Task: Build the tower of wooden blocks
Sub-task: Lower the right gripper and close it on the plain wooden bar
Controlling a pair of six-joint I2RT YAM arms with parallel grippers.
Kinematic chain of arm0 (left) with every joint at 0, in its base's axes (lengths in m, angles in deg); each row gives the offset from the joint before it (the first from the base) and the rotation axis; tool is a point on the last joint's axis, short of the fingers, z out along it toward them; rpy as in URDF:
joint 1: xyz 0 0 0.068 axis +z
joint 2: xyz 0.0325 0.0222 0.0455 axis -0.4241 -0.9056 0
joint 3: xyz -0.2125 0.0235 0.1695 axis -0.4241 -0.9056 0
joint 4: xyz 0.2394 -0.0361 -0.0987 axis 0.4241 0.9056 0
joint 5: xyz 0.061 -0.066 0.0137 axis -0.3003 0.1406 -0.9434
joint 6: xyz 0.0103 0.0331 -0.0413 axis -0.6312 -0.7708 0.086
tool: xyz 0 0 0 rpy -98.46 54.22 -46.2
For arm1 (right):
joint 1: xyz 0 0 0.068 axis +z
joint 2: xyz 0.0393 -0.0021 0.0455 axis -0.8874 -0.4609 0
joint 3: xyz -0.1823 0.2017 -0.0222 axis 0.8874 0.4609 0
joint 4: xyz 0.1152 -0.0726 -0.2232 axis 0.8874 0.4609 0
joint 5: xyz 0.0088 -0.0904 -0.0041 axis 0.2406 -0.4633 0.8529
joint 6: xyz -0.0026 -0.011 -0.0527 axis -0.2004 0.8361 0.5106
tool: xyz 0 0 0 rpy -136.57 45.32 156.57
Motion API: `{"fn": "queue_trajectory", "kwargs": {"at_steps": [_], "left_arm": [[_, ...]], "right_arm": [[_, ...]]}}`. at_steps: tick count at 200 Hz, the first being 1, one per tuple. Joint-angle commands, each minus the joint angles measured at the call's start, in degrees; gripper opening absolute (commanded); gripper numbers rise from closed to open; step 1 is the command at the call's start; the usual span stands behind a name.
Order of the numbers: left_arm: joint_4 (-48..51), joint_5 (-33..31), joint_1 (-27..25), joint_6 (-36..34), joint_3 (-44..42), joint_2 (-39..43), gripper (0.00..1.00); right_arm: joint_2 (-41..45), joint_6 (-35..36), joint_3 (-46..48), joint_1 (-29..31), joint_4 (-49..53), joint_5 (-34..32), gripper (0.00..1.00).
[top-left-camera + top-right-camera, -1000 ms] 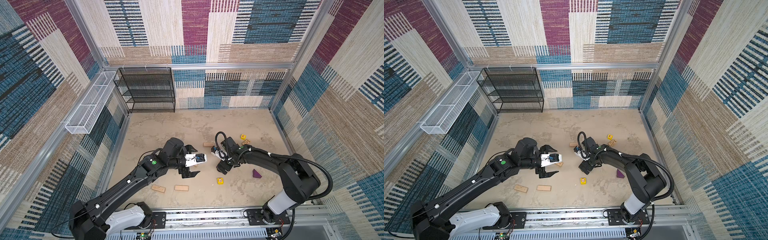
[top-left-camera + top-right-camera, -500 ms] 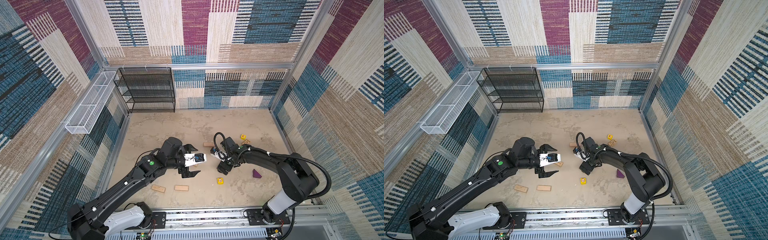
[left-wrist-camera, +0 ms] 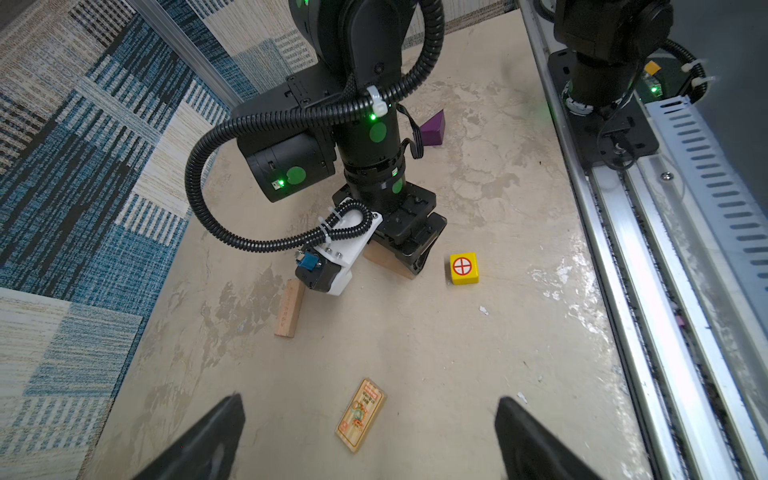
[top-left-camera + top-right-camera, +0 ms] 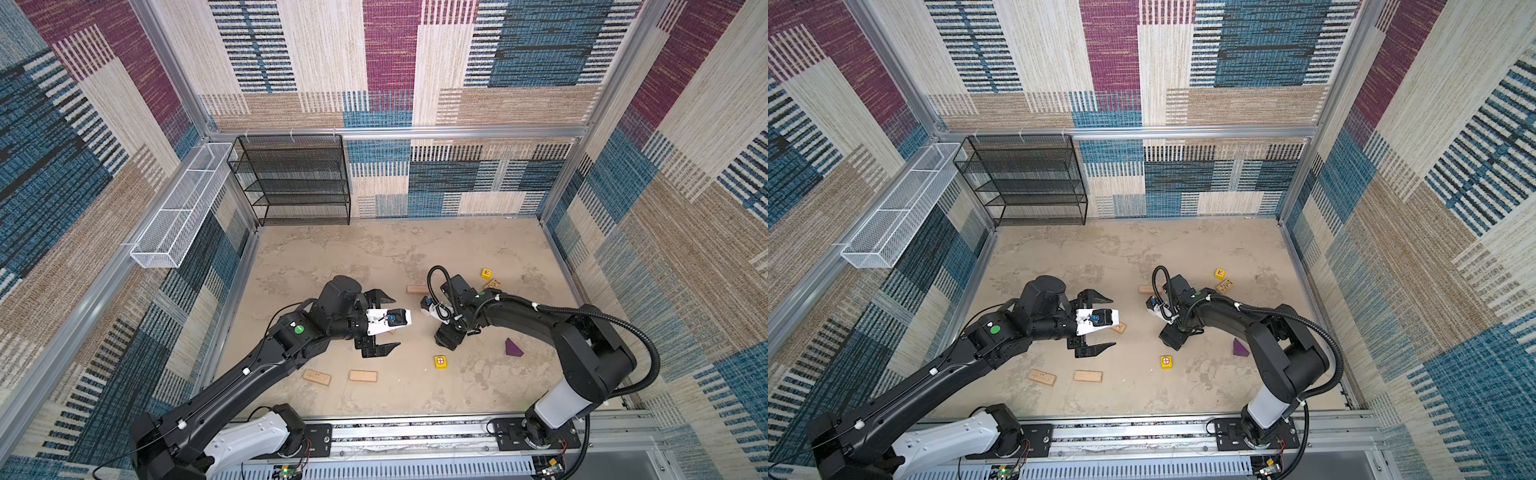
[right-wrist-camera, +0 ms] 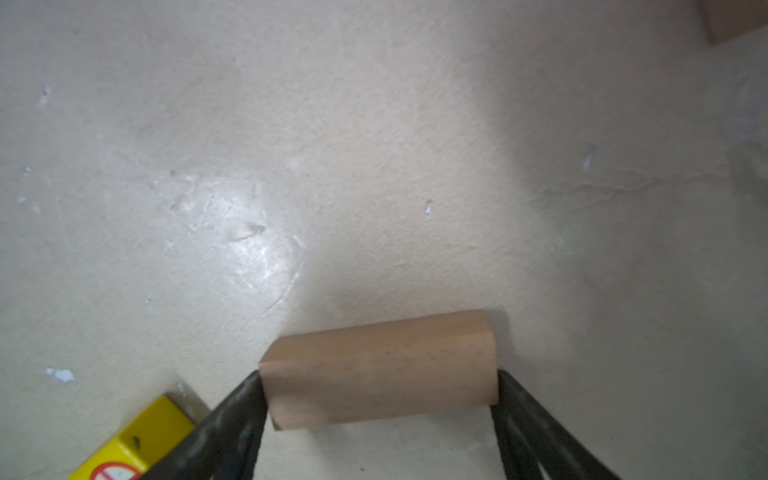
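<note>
Against the earlier frame, the right gripper (image 5: 379,384) has narrowed its jaws until both fingers (image 5: 243,409) touch the ends of 1 tan plank (image 5: 380,365) lying on the table (image 5: 332,166) near a yellow cube (image 5: 139,440). Likely meaning: a pick is starting; no tower exists. The left gripper (image 4: 394,321) stays wide open and empty.

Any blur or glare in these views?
Right wrist view: soft overall, tan wooden plank and yellow cube blurred, glare patch on beige floor. Left wrist view: sharp, except the left end effector fingertips at the edge. Both top views: sharp, evenly lit, no glare.
</note>
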Motion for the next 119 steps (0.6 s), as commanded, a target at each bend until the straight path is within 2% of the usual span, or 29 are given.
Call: {"fn": "queue_trajectory", "kwargs": {"at_steps": [1, 56, 94, 119], "left_arm": [[0.4, 0.7, 0.1, -0.8, 0.0, 0.3, 0.99], [0.4, -0.3, 0.1, -0.9, 0.0, 1.2, 0.99], [0.3, -1.6, 0.0, -1.3, 0.1, 1.4, 0.99], [0.2, -1.8, 0.1, -1.4, 0.0, 1.6, 0.99]], "right_arm": [[-0.3, -1.8, -0.6, 0.1, 0.1, 0.6, 0.81], [-0.1, -6.0, -0.9, 0.1, -0.8, -2.3, 0.70], [1.2, -14.0, -1.0, 0.2, -3.8, -2.2, 0.66], [-1.3, -20.8, -2.4, 0.2, -4.3, -5.3, 0.66]]}}
